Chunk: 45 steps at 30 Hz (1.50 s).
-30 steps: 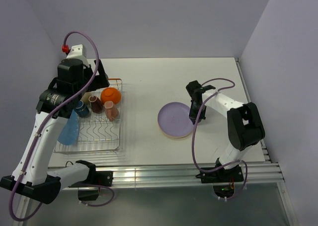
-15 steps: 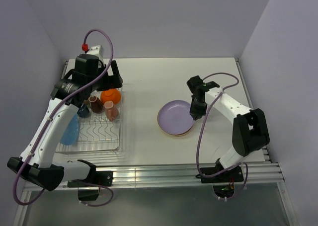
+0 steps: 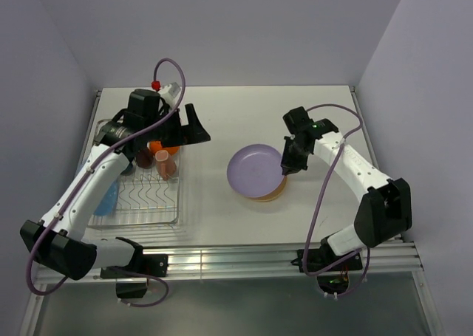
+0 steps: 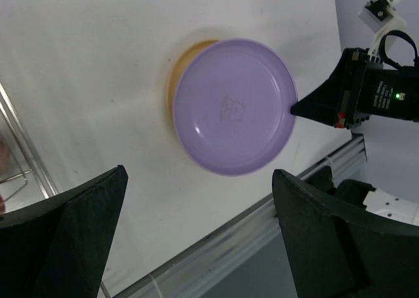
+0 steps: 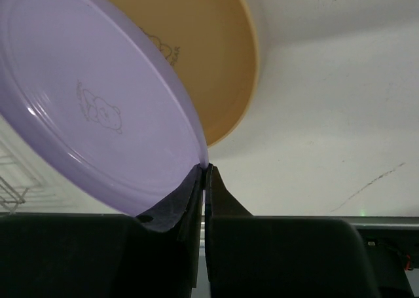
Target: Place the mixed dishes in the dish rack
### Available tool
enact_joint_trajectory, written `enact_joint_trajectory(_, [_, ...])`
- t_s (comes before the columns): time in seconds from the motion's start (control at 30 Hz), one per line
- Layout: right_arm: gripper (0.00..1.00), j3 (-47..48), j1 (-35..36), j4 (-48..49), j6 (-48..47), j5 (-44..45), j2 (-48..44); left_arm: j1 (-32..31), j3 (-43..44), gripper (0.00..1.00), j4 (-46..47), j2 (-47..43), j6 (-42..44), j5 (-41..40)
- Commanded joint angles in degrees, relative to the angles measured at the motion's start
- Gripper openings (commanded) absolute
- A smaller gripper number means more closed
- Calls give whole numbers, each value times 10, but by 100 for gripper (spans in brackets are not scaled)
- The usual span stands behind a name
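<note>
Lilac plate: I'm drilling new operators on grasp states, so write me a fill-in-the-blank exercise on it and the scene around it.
Of the right gripper and left gripper, the lilac plate is held by the ___ one. The other gripper is ___. The blue plate sits in the rack, nearer the ___ gripper.
Missing words: right; open; left.

The lilac plate (image 3: 255,170) hangs tilted above the worktop, its right rim pinched in the right claw (image 3: 285,168). It partly covers the tan plate (image 3: 272,194), which lies flat. At the left, the silver wire dish rack (image 3: 133,223) holds a blue plate (image 3: 106,201) on edge, a dark brown mug (image 3: 143,158), a pinkish-orange mug (image 3: 167,166) and an orange-sided bowl (image 3: 157,148).
</note>
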Motion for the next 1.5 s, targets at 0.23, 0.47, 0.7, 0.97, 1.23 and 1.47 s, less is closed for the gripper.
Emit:
enact_joint_trajectory(0.23, [0, 52, 2, -35, -2, -53, -72, -14, -29, 99, 92, 18, -58, 133])
enact_joint_trajectory(0.47, [0, 119, 2, -61, 4, -102, -81, -27, -35, 98, 100, 43, -53, 184])
enact_joint_trajectory(0.7, [0, 158, 2, -74, 9, -140, -88, -33, -69, 92, 138, 54, -66, 248])
enact_joint_trajectory(0.97, [0, 161, 2, -66, 13, -169, -94, -51, -78, 85, 183, 64, -88, 286])
enact_joint_trajectory(1.23, [0, 138, 2, -53, 13, -167, -106, -51, -93, 25, 238, 52, -127, 305])
enact_joint_trajectory(1.47, [19, 135, 2, -63, 0, -153, -109, -52, -78, 0, 167, 40, -90, 265])
